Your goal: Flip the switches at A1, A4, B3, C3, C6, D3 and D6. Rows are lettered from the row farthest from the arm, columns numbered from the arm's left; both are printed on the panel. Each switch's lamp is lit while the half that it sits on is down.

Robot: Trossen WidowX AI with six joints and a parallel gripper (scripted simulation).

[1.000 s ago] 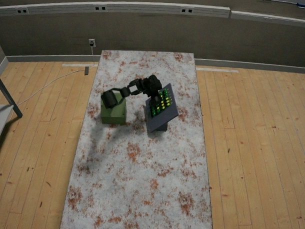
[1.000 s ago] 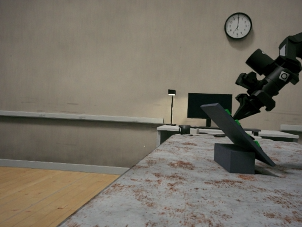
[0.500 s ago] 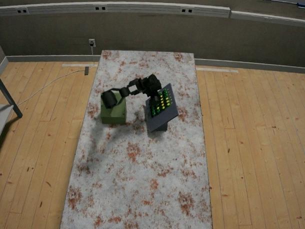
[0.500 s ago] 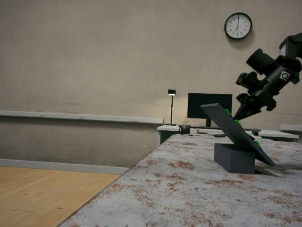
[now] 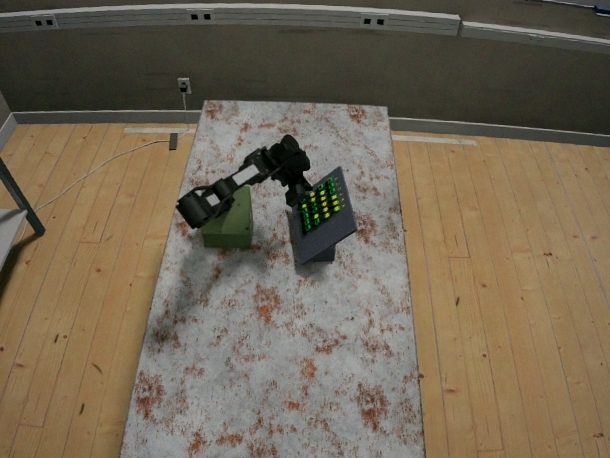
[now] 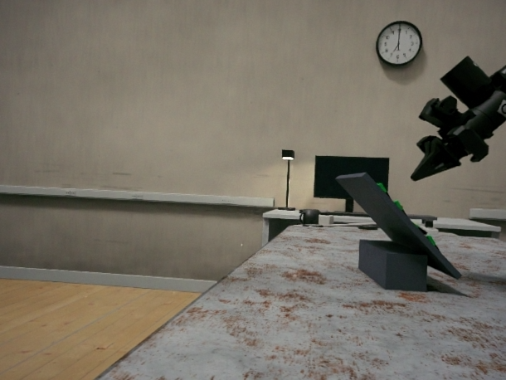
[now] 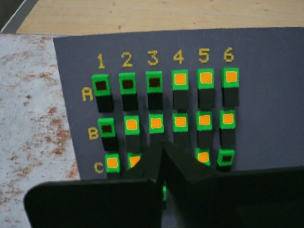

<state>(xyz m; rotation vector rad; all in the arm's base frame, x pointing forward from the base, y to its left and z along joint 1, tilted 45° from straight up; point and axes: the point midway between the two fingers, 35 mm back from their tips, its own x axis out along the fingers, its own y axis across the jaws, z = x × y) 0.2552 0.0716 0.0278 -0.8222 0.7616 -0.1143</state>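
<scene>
The tilted dark switch panel (image 5: 322, 215) stands on a block on the table, with green rocker switches and yellow labels. In the wrist view the lamps at A1 (image 7: 101, 84), A2, A3, B1 (image 7: 106, 128) and C6 (image 7: 226, 158) are dark. The lamps at A4 (image 7: 180, 78), A5, A6, B2, B3 (image 7: 156, 123), B4, B5, B6, C1 and C2 are lit orange. My gripper (image 7: 161, 147) is shut and empty; its tip points at row C near column 3 and hides C3, C4 and row D. In the exterior view the gripper (image 6: 415, 176) hangs a little above the panel (image 6: 398, 224).
The arm's green base box (image 5: 230, 217) stands left of the panel. The table edges run close on both sides of the panel and base.
</scene>
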